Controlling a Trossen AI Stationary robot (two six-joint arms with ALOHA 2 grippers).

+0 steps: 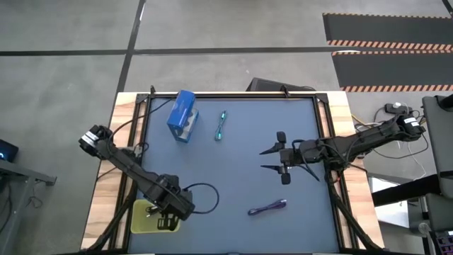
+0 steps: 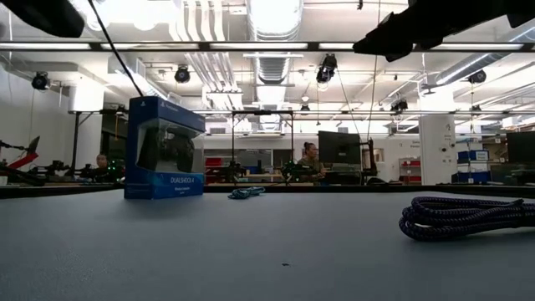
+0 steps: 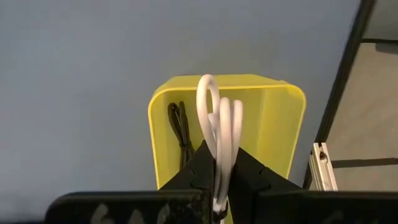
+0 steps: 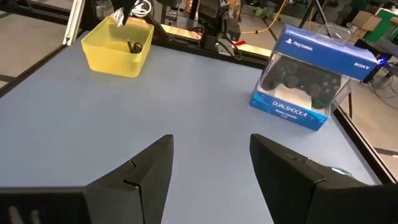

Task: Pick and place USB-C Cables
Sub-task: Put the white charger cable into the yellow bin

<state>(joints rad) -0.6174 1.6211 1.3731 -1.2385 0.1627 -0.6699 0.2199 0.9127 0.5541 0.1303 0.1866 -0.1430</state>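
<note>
My left pincer (image 3: 217, 180) pinches white coiled USB-C cable (image 3: 219, 124), hovering over yellow plastic bin (image 3: 280, 134) at worktop's (image 1: 233, 177) front-left corner. Thin black coiled cable (image 3: 179, 124) lies inside bin. My right pincer (image 4: 211, 168) half open, holding nothing, above worktop's right-middle. Purple braided cable (image 1: 267, 207) lies near front edge; teal cable (image 1: 221, 126) near back edge, beside blue windowed controller box (image 1: 182, 115).
</note>
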